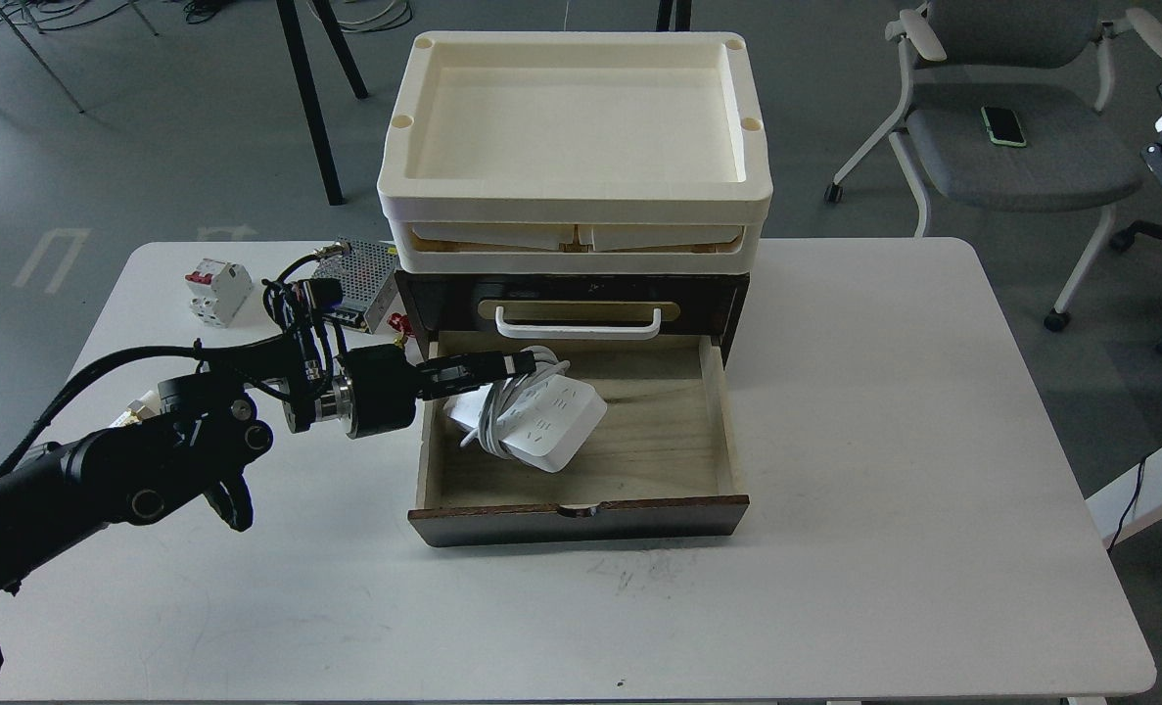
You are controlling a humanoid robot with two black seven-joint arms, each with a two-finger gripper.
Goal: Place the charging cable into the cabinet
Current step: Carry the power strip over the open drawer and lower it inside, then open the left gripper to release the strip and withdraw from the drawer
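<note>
The charging cable is lying in the cabinet's open bottom drawer, toward its back left corner, the left gripper seemingly pinching its cord; drawer closing is remaining.

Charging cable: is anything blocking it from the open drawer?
Nothing visible. The white power strip with coiled cord is already over the pale wooden bottom drawer of the dark brown cabinet, left gripper at its cord.

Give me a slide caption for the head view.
Left gripper lowers the charging cable into the cabinet open bottom drawer.
</note>
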